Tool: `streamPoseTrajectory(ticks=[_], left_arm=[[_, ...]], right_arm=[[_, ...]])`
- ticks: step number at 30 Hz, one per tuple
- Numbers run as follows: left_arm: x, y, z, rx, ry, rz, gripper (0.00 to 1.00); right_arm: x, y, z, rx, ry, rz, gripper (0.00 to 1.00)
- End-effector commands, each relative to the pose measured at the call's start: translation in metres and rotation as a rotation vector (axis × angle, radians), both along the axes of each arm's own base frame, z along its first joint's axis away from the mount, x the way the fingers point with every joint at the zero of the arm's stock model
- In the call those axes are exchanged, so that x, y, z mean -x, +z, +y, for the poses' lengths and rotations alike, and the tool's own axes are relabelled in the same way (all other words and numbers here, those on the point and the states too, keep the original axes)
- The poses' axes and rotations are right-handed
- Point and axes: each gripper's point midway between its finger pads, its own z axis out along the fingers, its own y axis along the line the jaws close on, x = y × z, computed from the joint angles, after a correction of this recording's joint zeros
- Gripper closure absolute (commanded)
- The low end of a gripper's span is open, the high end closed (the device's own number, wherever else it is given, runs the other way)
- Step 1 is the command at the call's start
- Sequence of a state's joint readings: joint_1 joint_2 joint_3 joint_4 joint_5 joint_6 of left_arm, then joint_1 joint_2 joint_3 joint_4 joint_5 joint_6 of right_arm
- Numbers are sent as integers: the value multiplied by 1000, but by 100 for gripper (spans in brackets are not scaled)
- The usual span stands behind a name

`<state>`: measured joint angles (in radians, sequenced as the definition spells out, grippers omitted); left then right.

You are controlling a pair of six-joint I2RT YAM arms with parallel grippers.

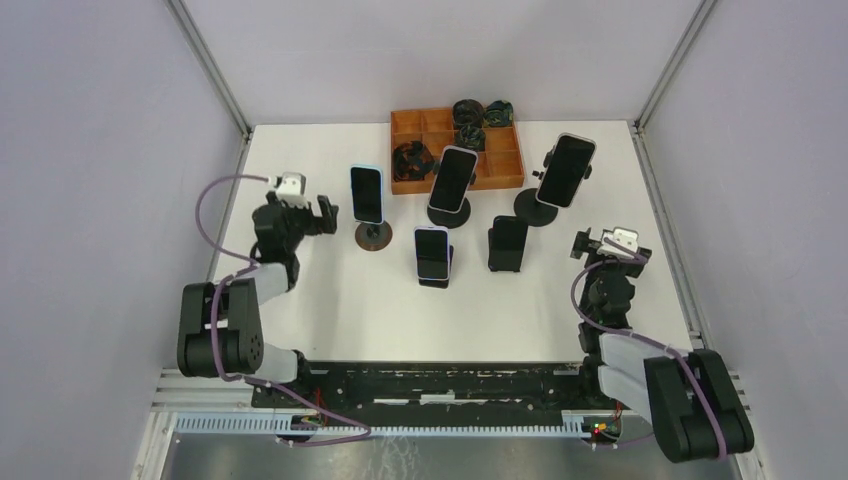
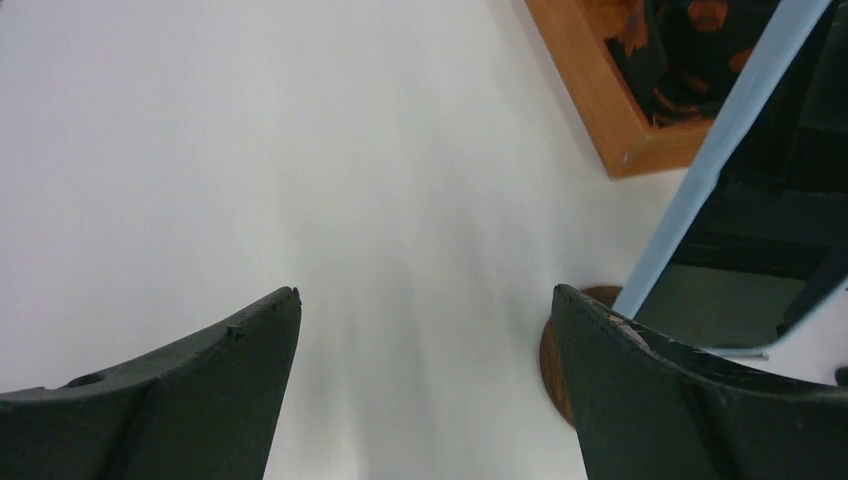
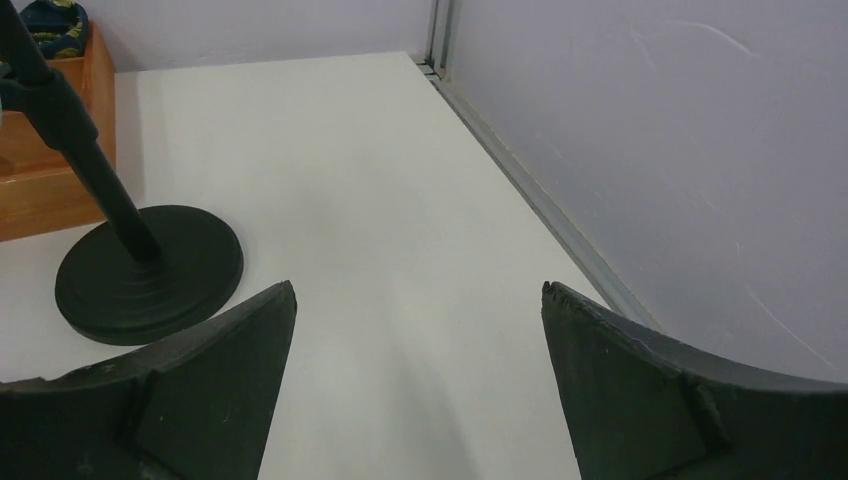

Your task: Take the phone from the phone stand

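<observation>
Jaws standing wide, gripping nothing.
Left gripper [image 1: 327,213] is hovering beside the phone [image 1: 367,194] on its phone stand [image 1: 373,236]; right gripper [image 3: 418,290] is hanging apart.

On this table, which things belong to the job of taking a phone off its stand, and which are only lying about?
For the job:
- blue-edged phone on its brown stand, beside the open left gripper
- four other phones on stands
- open right gripper

Only lying about:
- wooden tray
- dark bundles in it
</observation>
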<state>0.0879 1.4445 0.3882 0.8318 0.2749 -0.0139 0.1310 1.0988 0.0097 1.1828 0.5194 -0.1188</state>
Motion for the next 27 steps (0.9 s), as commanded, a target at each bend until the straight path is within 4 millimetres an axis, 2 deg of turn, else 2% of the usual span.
streamPoseTrajectory(ticks=[1,5,8,14,18,22,27], left_arm=[[-17,38,1,-105,-107,132,0],[2,32,-5,-129,-294,294,0],[19,43,-15,-92,-468,346,0],[40,69,-31,-63,-681,389,0],[39,70,-41,13,-764,411,0],[31,66,-49,92,-824,413,0],[15,55,-60,118,-876,426,0]], right_arm=[[25,-47,-2,-84,-27,125,2],[23,-44,-2,-202,-71,148,2],[16,-35,11,-310,-48,218,2],[8,15,44,-485,89,202,2],[9,20,71,-473,249,273,2],[11,26,114,-500,506,271,2],[20,43,138,-485,644,222,2]])
